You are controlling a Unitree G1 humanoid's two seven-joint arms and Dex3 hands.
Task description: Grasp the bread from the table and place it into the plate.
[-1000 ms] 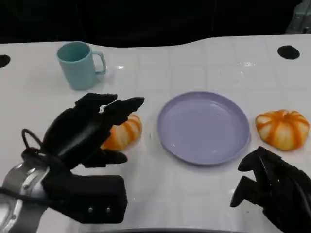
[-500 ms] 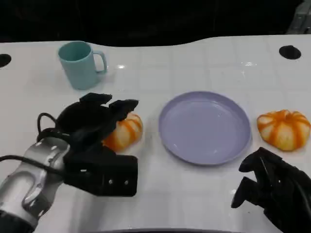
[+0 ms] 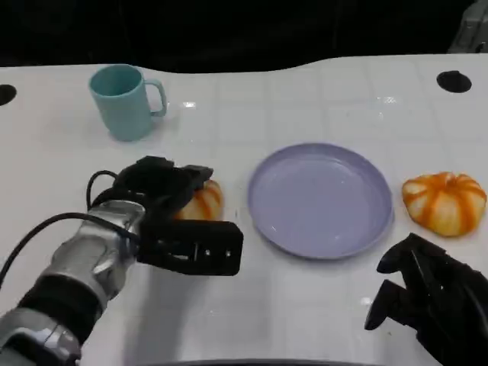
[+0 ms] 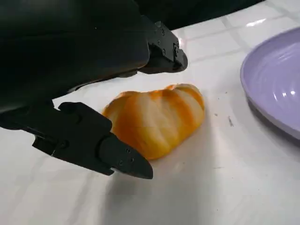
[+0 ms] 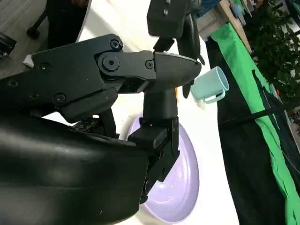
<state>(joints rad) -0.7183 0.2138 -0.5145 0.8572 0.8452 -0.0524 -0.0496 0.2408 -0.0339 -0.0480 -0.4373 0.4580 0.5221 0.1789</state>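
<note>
From the head camera, my left hand (image 3: 164, 191) hangs over the bread (image 3: 200, 203), fingers apart and draped above it, not yet clamped. The bread lies on the table under my fingertips, and the plate (image 3: 319, 200) sits just beyond them toward my right side. My right hand (image 3: 427, 301) hovers above the table near me, fingers curled in, holding nothing that I can see.

From the left wrist, the bread (image 4: 157, 117) sits between my upper fingers (image 4: 161, 49) and the lower one (image 4: 101, 147), with table showing on both sides, so nothing touches yet. I judge I should sink a little and close evenly across the loaf's middle, then lift before swinging toward the plate (image 4: 276, 89).

From the right wrist, the mug (image 5: 210, 85) stands past the plate (image 5: 185, 187).
</note>
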